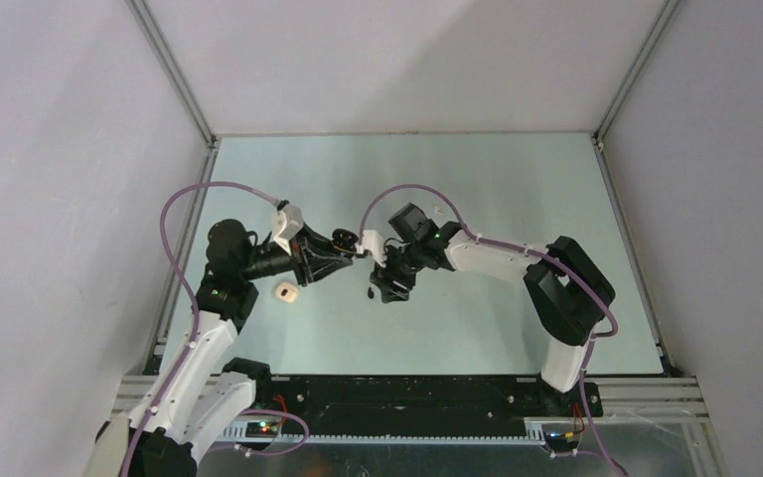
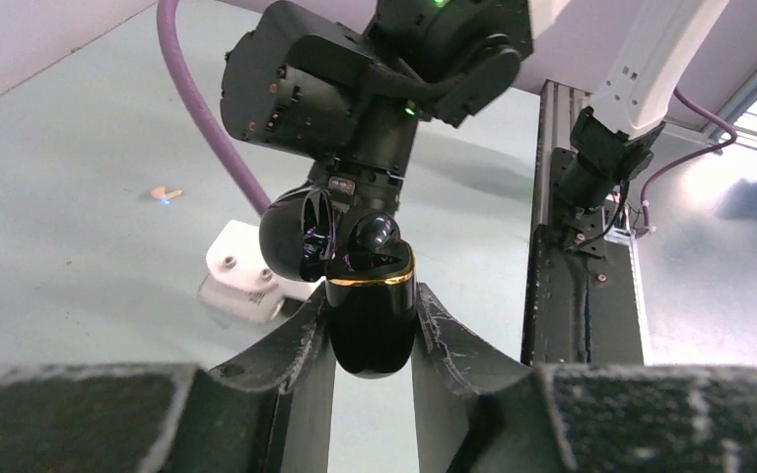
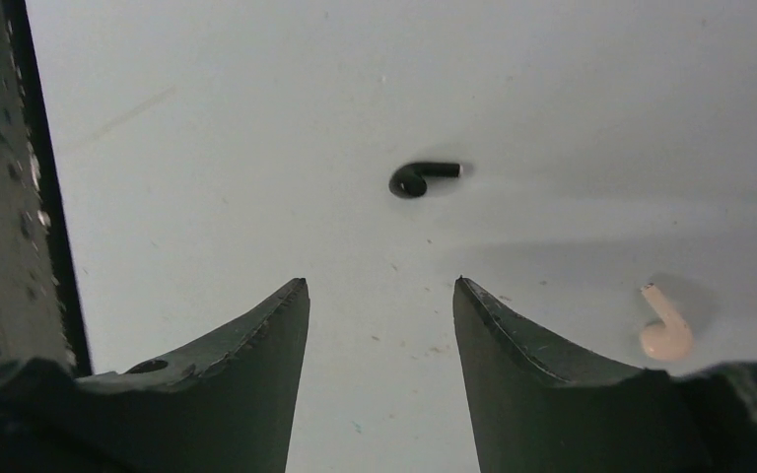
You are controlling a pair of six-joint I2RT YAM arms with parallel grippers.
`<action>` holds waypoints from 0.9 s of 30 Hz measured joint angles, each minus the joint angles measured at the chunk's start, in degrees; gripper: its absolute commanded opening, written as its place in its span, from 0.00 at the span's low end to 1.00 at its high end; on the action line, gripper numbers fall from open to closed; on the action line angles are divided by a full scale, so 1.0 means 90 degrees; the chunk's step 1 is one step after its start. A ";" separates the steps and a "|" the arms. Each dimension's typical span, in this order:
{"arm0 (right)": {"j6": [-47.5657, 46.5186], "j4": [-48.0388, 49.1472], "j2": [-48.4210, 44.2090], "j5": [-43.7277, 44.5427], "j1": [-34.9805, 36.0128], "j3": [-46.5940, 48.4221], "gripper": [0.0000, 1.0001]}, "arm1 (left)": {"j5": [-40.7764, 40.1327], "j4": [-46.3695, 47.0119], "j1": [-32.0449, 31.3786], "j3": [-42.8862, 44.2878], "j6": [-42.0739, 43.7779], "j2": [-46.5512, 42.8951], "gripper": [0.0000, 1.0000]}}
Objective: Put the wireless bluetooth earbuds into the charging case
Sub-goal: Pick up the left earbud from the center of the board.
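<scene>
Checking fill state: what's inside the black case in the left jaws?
The black case, lid open, shows what looks like one seated earbud at its gold rim. The slot behind it is covered: cannot tell. A loose black earbud lies on the table.

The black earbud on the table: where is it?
Right wrist view: the black earbud lies on the table just beyond the open right tool, a beige earbud at lower right.

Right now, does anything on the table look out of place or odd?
Nothing looks damaged or spilled. Two earbuds lie loose on the table ahead of the open right hand: a black earbud and a pale earbud, apart from each other. The left hand clamps the black case with its lid open.
</scene>
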 measured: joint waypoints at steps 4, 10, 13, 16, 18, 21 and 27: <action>-0.1120 -0.0015 0.0007 -0.0644 -0.0289 -0.0204 0.61 | 0.0073 -0.0012 0.0024 0.0000 0.0000 -0.0022 0.00; -0.2399 0.0097 0.0051 -0.1166 -0.0243 -0.0206 0.63 | 0.0248 -0.0143 0.0090 0.0044 0.0019 -0.0051 0.00; -0.2982 0.0160 0.0180 -0.1275 -0.0219 -0.0206 0.64 | 0.0350 -0.0347 0.0136 0.0177 0.0148 -0.0100 0.00; -0.3480 0.0211 0.0333 -0.1268 -0.0192 -0.0206 0.64 | 0.0449 -0.0573 0.0197 0.0342 0.0306 -0.0189 0.00; -0.3699 0.0306 0.0432 -0.1158 -0.0168 -0.0206 0.64 | 0.0515 -0.0656 0.0231 0.0393 0.0359 -0.0238 0.00; -0.3925 0.0525 0.0600 -0.0899 -0.0061 -0.0206 0.63 | 0.0566 -0.0736 0.0277 0.0396 0.0442 -0.0272 0.00; -0.3932 0.0964 0.0777 -0.0423 0.0119 -0.0204 0.61 | 0.0622 -0.0855 0.0304 0.0396 0.0466 -0.0270 0.00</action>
